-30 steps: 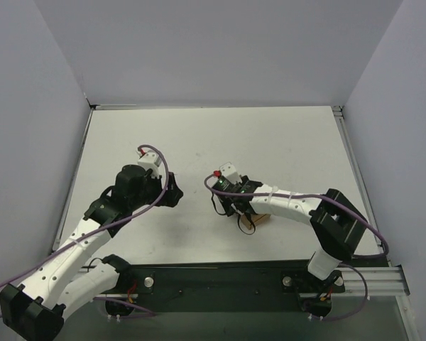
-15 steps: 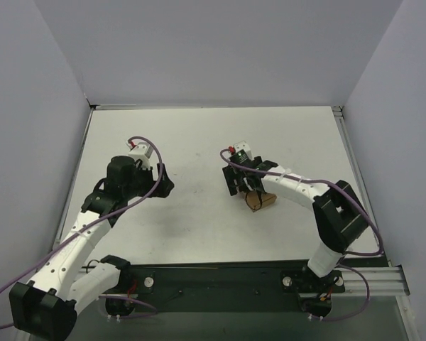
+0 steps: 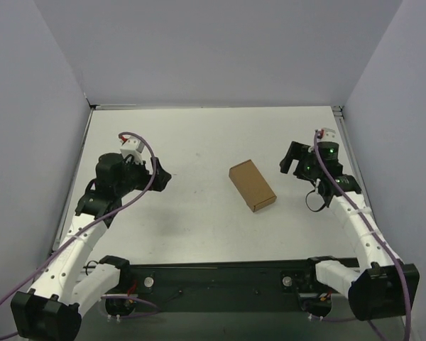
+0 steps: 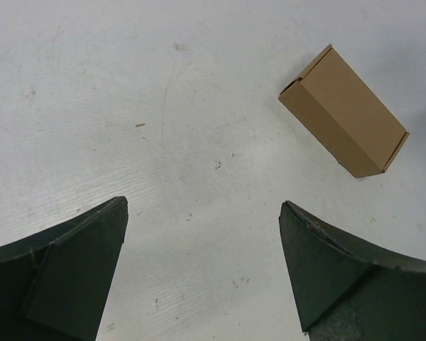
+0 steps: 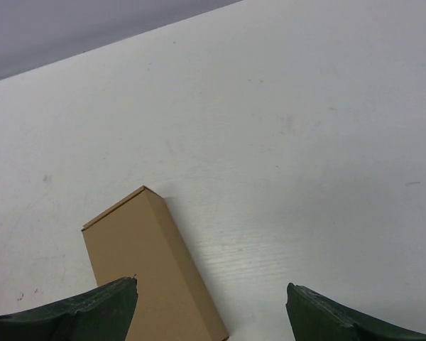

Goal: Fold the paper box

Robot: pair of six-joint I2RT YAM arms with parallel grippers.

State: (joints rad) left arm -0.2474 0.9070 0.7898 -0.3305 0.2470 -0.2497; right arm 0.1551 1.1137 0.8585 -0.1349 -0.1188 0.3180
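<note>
The paper box is a small closed rectangular brown cardboard box lying flat on the white table near its middle, free of both grippers. It also shows in the left wrist view at upper right and in the right wrist view at lower left. My left gripper is open and empty, well left of the box; its fingertips stand wide apart over bare table. My right gripper is open and empty, to the right of the box; one fingertip overlaps the box's near end in view.
Grey walls enclose the table on the left, back and right. A metal rail runs along the table's right edge. The black base bar with both arm mounts lies along the near edge.
My right gripper has let go of the box and drawn back to the right. The box now lies uncovered on the table. My left arm has drawn slightly back to the left.
</note>
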